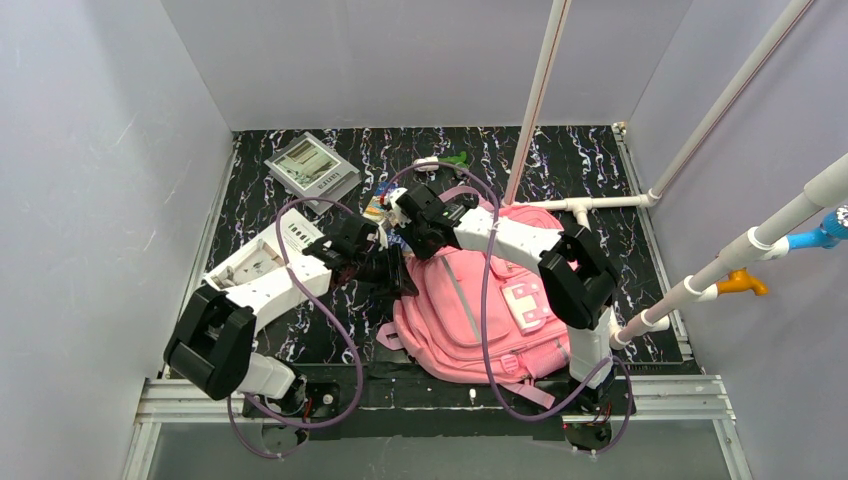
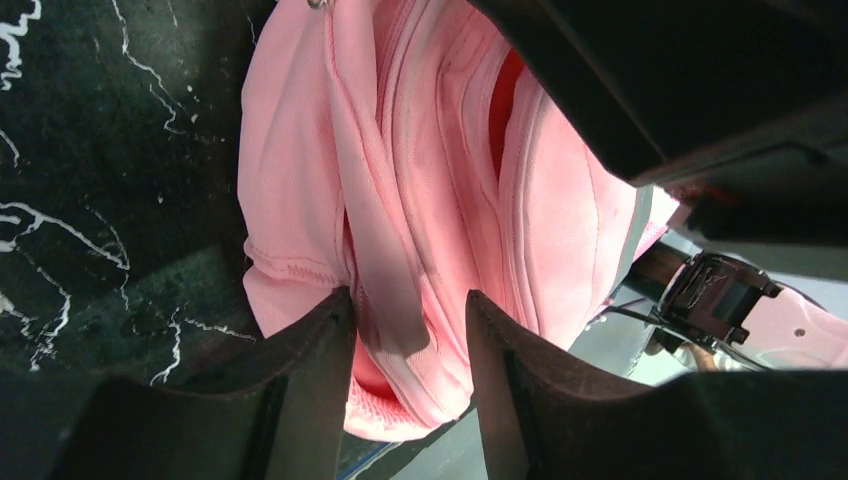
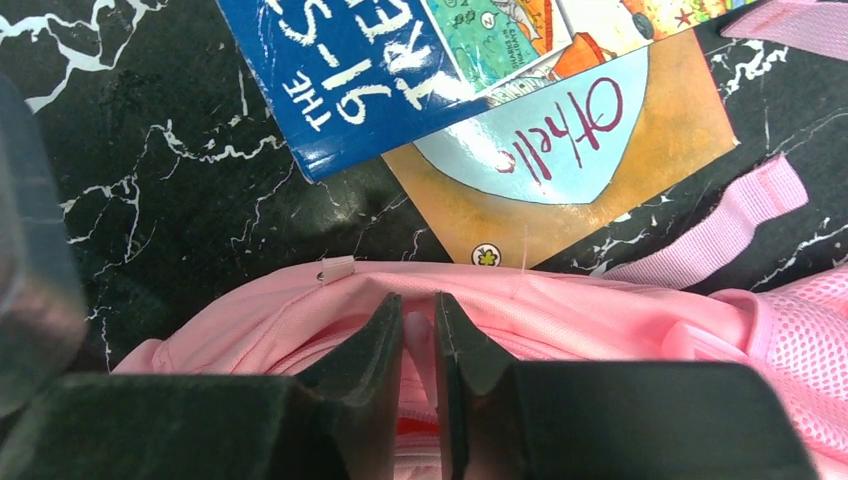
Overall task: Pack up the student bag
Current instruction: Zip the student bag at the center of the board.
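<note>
Overhead and wrist views. The student bag (image 1: 470, 310) lies flat on the black marbled table (image 1: 600, 180) between the two arm bases, front face up and grey stripe showing; its top edge points away from the bases. The left gripper (image 2: 408, 300) is at the bag's upper-left corner. Its jaws stand partly apart with a fold of pink fabric running between the fingers (image 2: 320, 340), and no firm pinch on that fold is evident. The right gripper (image 3: 420, 300) is at the bag's top edge, just beside the left one. Its jaws are drawn almost together on a thin ridge of the bag's fabric, with only a sliver of pink visible in the gap. Just beyond the bag's top edge two books lie flat and overlapping — a blue book (image 3: 340, 90) above a tan book (image 3: 570, 170), whose near edge almost touches the bag. A pink strap (image 3: 740, 210) trails from the bag's top onto the table beside the tan book. Farther beyond the bag's upper-left corner sits a grey box (image 1: 312, 168), tilted and well apart from the bag.
</note>
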### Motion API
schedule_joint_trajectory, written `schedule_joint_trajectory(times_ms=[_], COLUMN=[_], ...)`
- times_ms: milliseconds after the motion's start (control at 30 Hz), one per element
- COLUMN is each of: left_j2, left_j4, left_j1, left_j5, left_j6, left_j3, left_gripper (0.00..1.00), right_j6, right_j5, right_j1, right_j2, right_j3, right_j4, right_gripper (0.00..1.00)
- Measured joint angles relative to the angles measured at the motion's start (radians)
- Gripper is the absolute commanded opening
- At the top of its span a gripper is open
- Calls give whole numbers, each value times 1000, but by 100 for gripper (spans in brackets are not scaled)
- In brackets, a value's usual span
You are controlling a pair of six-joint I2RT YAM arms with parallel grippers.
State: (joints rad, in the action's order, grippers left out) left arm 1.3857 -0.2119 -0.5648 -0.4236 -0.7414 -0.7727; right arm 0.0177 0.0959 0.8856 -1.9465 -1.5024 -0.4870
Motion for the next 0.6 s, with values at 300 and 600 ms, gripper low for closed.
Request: schedule_joint_trajectory(times_ms=[300,600], left_j2=[42,42], left_j4=[85,108], left_j1=[4,6], left_j5=[-34,-42], left_j6=[-48,-56], left_j3=[32,45], left_gripper=[34,32], right_j6=[0,-33], right_j5=[54,61], right_j1=[7,8], right_j2=[21,21], right_j3=[14,14], right_j4=[13,-6], right_gripper=[32,34])
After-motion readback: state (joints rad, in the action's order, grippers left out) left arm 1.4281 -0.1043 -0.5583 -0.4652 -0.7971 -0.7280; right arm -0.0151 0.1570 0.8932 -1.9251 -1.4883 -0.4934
